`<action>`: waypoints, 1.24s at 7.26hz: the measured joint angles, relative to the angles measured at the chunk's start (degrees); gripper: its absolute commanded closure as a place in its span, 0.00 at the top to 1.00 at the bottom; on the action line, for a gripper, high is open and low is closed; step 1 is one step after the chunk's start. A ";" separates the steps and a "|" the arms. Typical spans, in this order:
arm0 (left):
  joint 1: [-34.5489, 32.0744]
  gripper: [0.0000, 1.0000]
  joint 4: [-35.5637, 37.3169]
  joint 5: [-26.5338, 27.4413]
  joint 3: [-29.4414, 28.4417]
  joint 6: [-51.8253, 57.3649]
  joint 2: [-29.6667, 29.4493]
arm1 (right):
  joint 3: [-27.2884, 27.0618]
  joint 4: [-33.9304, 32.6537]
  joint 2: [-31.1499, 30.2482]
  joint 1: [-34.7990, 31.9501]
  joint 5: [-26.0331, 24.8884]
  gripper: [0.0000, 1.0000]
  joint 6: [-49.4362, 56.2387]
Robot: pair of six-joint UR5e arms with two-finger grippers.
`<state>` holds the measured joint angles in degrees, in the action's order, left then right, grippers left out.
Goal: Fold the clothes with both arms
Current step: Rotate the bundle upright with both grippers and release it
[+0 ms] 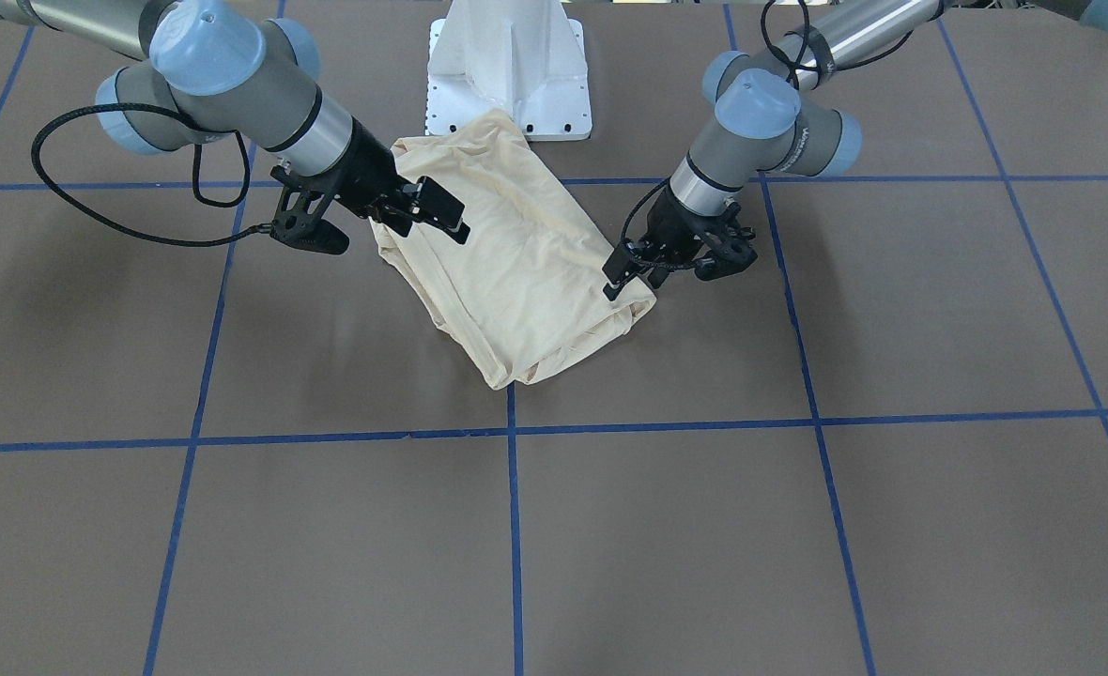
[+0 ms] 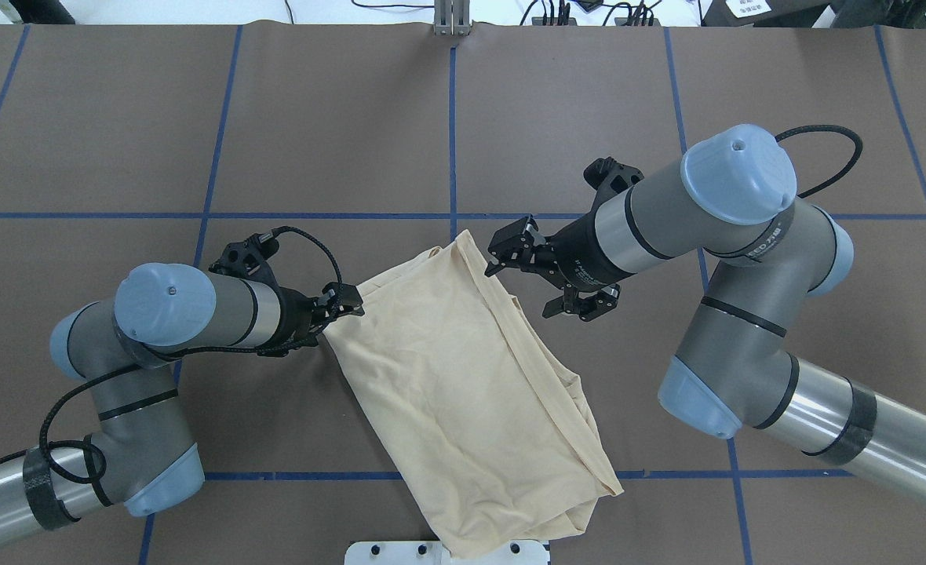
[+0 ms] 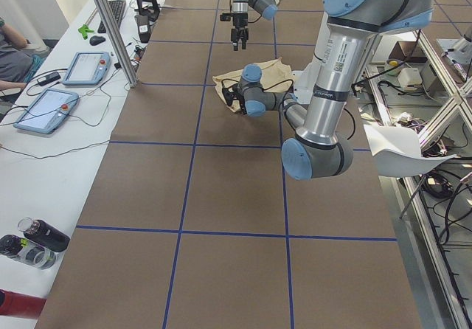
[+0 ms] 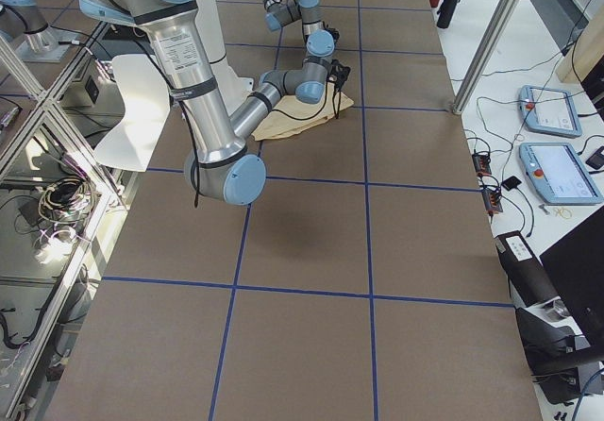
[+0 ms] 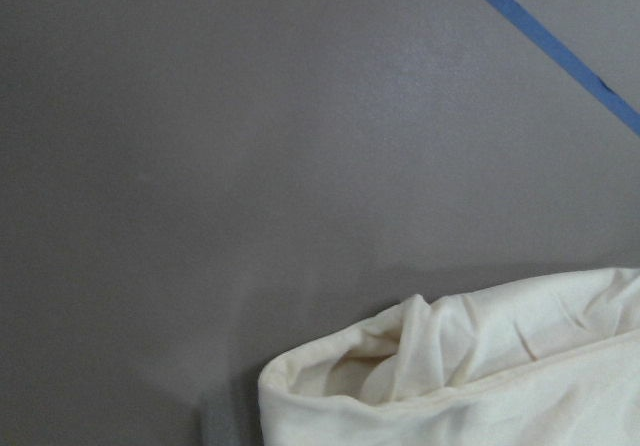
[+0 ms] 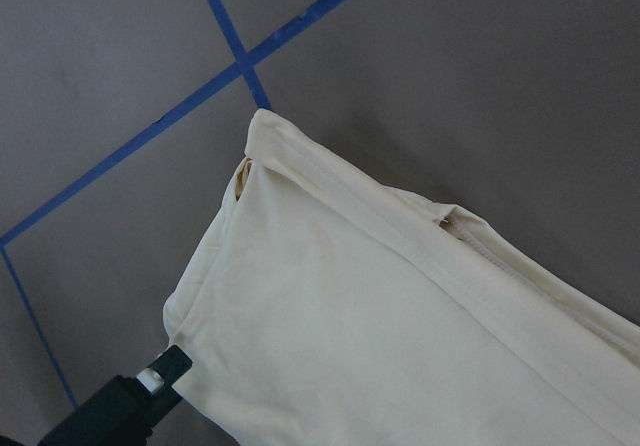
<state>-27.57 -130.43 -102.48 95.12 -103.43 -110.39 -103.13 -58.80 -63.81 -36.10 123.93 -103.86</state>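
The clothes, one pale cream shirt (image 1: 516, 272) (image 2: 463, 377), lie folded into a long slanted rectangle on the brown table, one end against the robot's base. My left gripper (image 1: 631, 280) (image 2: 347, 304) is low at the shirt's outer corner on my left and looks open. The left wrist view shows that rolled corner (image 5: 480, 366) resting on the table, with no fingers in view. My right gripper (image 1: 432, 211) (image 2: 502, 251) hovers open over the far corner on my right. One fingertip (image 6: 130, 406) shows beside the flat cloth (image 6: 380, 316).
The white pedestal base (image 1: 509, 66) (image 2: 447, 553) touches the shirt's near end. Blue tape lines (image 1: 515, 526) grid the table. A side bench holds tablets (image 3: 85, 67) and bottles (image 3: 33, 240). A person's arm (image 3: 11, 49) shows at the edge of that bench.
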 measured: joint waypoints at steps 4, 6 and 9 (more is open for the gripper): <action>-0.89 0.00 -0.06 0.06 -0.04 0.15 -0.03 | 0.06 0.00 -0.11 -0.10 0.20 1.00 -0.03; -2.91 0.00 -0.01 -0.23 0.08 0.21 -0.22 | 0.11 0.00 -0.30 -0.09 0.05 1.00 -0.03; -6.94 0.00 0.12 -0.44 -1.18 0.24 -1.90 | 0.21 0.00 -0.62 -0.12 -0.14 1.00 -0.03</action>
<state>-34.50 -130.31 -102.92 93.94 -103.19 -112.29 -102.92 -58.80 -64.43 -36.22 123.79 -103.89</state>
